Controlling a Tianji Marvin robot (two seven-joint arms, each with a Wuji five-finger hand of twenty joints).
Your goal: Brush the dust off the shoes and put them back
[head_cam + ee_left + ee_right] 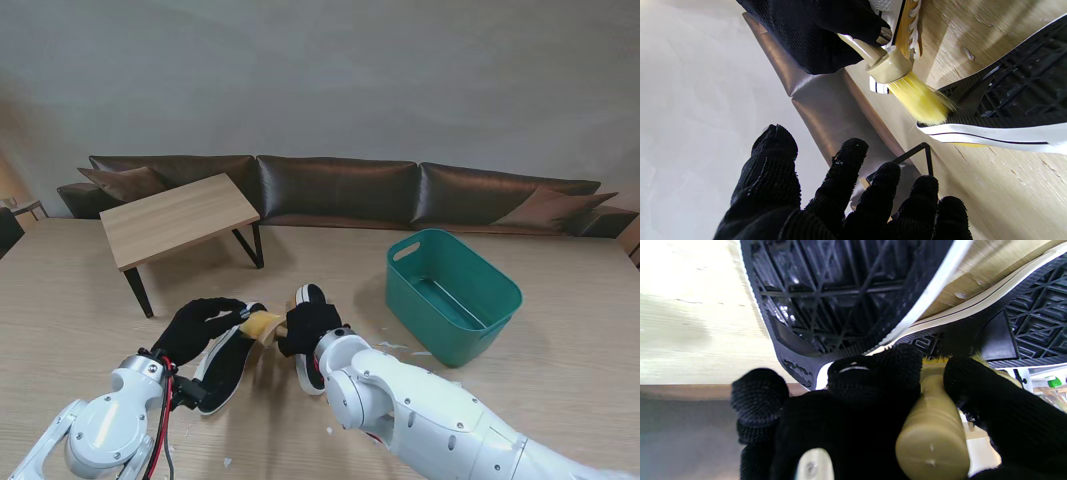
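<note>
Right hand [308,326] gripping the brush [903,80], bristles against the left shoe [228,365] just beside it, left hand [195,328] empty, fingers spread above that shoe, right shoe [308,340] under the right hand, both on the tabletop [560,400]

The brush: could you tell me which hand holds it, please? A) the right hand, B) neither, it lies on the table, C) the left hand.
A: the right hand is closed around the brush handle, bristles on a shoe; the left hand holds nothing.

Soft even daylight; glare on table [680,306]; near glove fingers blurred.
</note>
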